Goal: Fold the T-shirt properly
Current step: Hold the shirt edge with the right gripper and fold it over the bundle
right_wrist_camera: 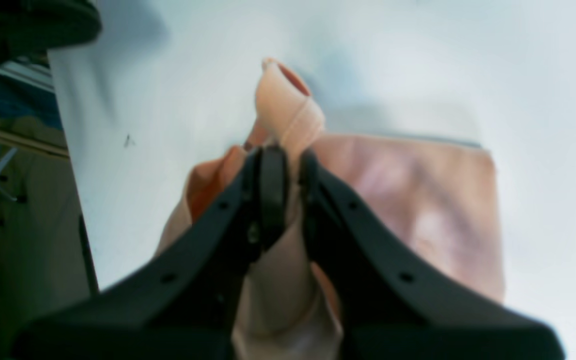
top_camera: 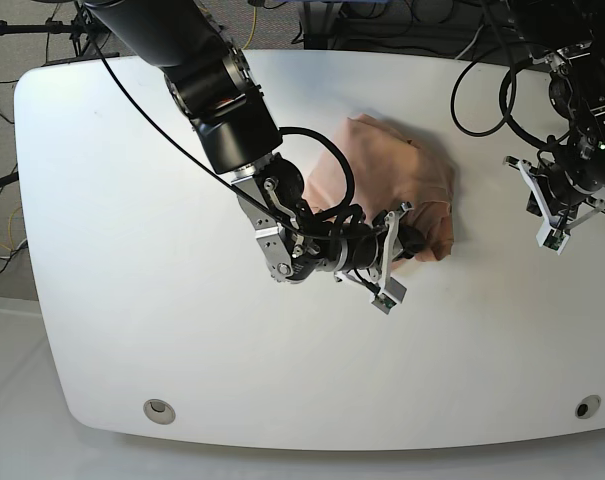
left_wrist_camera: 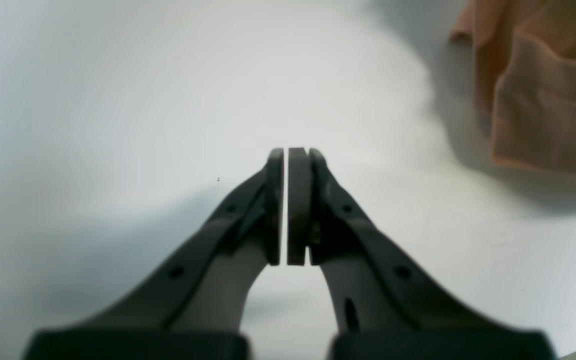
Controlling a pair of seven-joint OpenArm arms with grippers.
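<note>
White tabletop with rounded corners, cables beyond its 12 o'clock edge. T-shirt, peach, lies bunched just right of centre in the base view, partly covered by the right arm. Right gripper is clamped on a raised fold of the T-shirt at the garment's 5 o'clock edge; cloth pokes up between the fingertips. Left gripper sits at 3 o'clock of the shirt, well apart from it, jaws together with nothing between them, over bare table.
</note>
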